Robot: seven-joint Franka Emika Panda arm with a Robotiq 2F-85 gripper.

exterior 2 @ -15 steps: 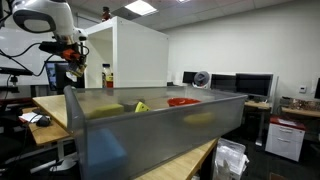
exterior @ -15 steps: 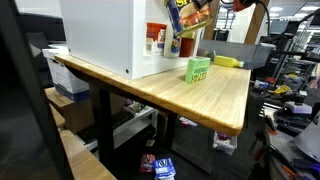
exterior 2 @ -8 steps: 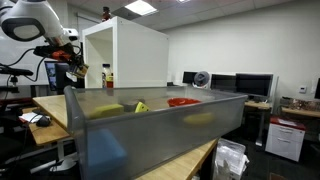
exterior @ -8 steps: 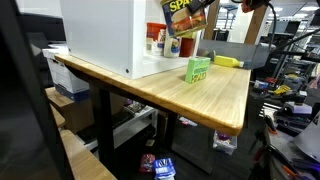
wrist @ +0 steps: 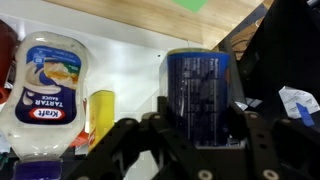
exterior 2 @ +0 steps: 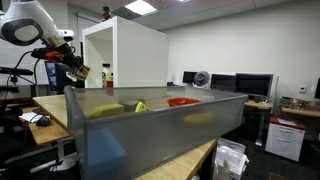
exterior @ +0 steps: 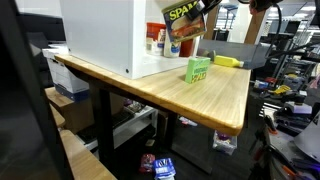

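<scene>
Blue metal with yellow SPAM lettering marks the blue can (exterior: pixel 183 13). In an exterior view the end effector (exterior: pixel 196 7) clamps it in the air, tilted, at about 12 o'clock from the green box (exterior: pixel 198 69) lying on the wooden surface (exterior: pixel 170 95). The white cabinet (exterior: pixel 100 35) stands at 9 o'clock of the can, and its bottles (exterior: pixel 160 42) sit at about 7 o'clock, near but apart.

In an exterior view from across a grey bin (exterior 2: pixel 150 125), the end effector (exterior 2: pixel 73 69) hangs at 9 o'clock of the cabinet, well above the surface. The can is only a small dark shape there.

The wrist view shows the can between the fingers (wrist: pixel 127 138), jaws closed on its two sides. A tartar sauce bottle (wrist: pixel 45 95) stands at 9 o'clock, with a yellow bottle (wrist: pixel 100 115) between it and the can.

Carrying this well calls, I judge, for a firm, centred clamp, since the smooth can could slip or twist. A slow, level path should give it clear room from the bottles and the cabinet's edge.
</scene>
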